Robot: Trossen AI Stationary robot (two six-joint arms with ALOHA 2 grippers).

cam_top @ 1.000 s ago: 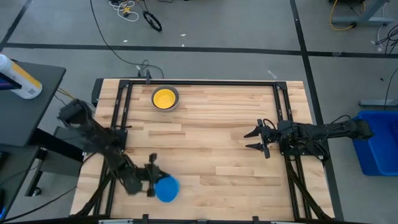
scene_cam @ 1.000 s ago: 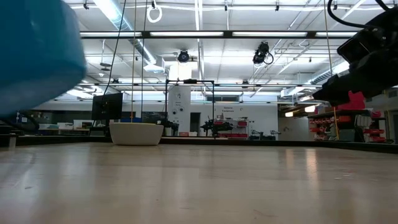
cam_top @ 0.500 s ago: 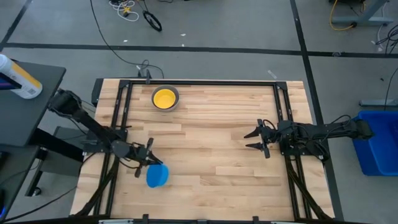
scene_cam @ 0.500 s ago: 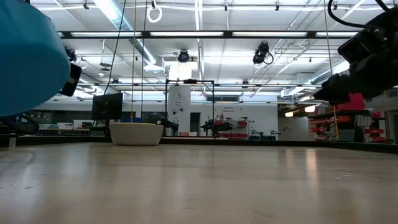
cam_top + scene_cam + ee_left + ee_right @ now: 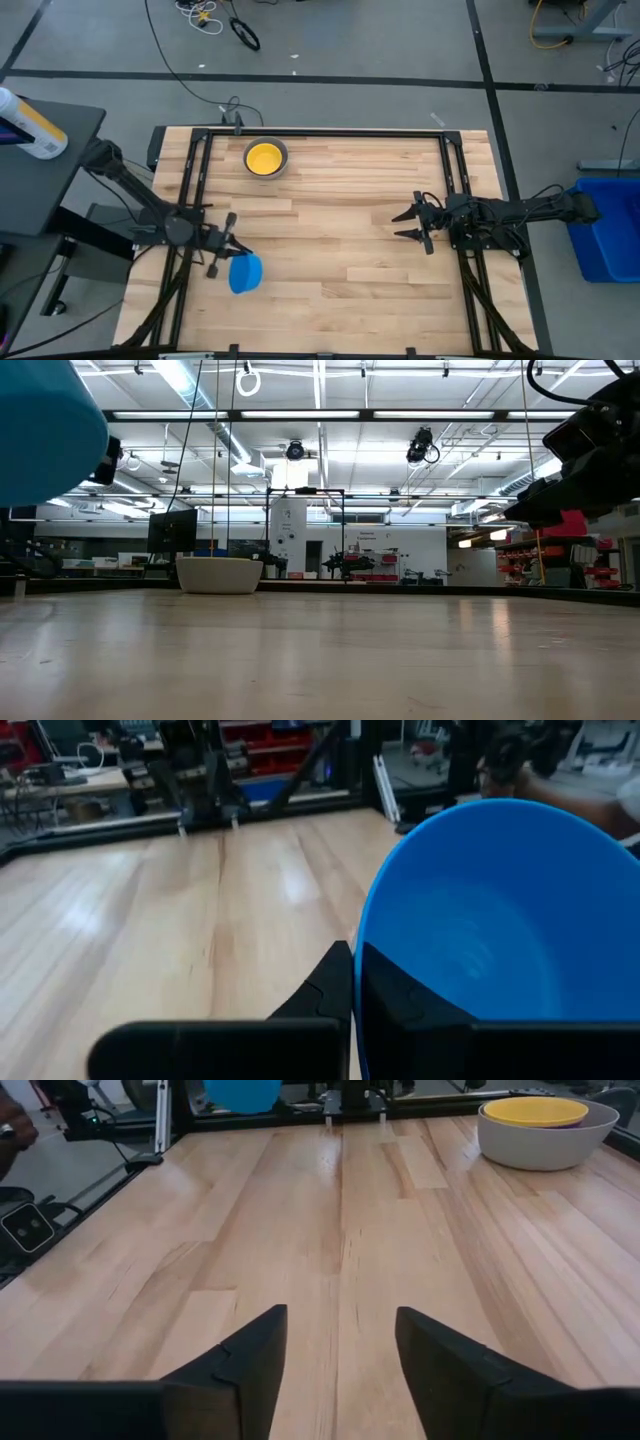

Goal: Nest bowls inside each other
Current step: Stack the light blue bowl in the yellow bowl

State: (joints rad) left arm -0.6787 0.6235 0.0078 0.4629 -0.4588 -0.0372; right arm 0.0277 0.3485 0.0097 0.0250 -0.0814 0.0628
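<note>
Blue bowl (image 5: 500, 910) is pinched at its rim by the left gripper (image 5: 355, 982); overhead, it seems tilted. Right gripper (image 5: 410, 226) is seen open, empty.

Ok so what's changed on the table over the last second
The left claw, shut on the rim of the light blue bowl, carried it from near the table's front edge back toward the left side and a bit farther from the front. The nested grey and yellow bowls stayed at the far edge, and the right claw stayed open, empty, at the right.
</note>
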